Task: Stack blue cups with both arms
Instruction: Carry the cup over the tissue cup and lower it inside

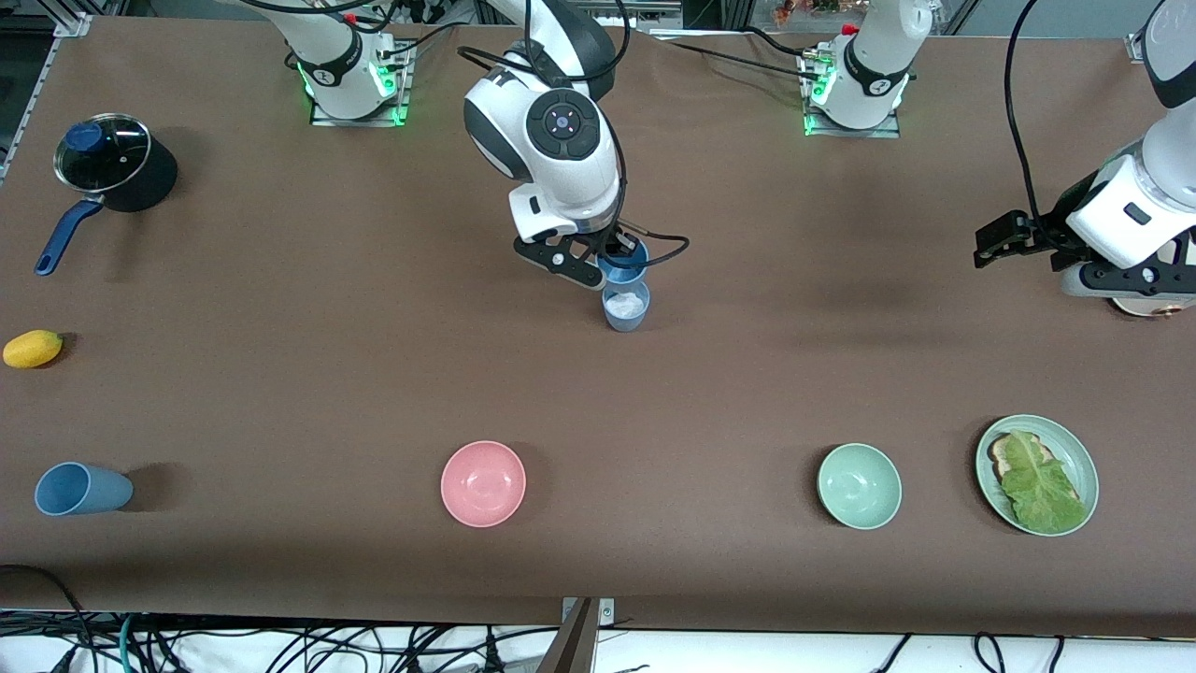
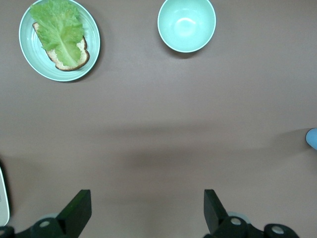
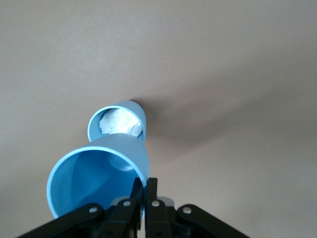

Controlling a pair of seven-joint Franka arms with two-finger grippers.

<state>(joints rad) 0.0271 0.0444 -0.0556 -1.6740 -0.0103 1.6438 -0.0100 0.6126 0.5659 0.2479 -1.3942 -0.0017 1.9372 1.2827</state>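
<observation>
The light cup [image 1: 624, 264], a smooth tapered plastic tumbler, hangs at the centre of the front view, pinched by its rim in the right gripper [image 1: 612, 266]. In the right wrist view the black fingers [image 3: 148, 196] press together on the cup's thin wall at the lower middle of the frame, one inside and one outside, and the open mouth faces the camera.

Directly under it stands the grey-blue cup [image 1: 626, 308], upright on the table [image 1: 794, 374], its mouth filled with crumpled white bits [image 3: 118, 123]. Whether the two cups touch cannot be told.

A third cup [image 1: 79, 489], matte blue, lies on its side at the lower left of the front view.

The left gripper [image 1: 1004, 241] hangs at the right edge of the front view over bare tabletop, waiting, its angular black fingers [image 2: 77, 213] spread wide apart.

The table is covered in a dull brown, cloth-like sheet. Along the bottom of the front view sit a glossy pink bowl [image 1: 483, 483], a round pale green bowl [image 1: 860, 486], and a shallow green plate [image 1: 1079, 463] carrying toast [image 1: 1002, 458] under a crinkled lettuce leaf [image 1: 1042, 486]. At upper left stands a black pot [image 1: 117, 164] with a glass lid and blue handle; below it lies a yellow, oval fruit [image 1: 33, 349].
</observation>
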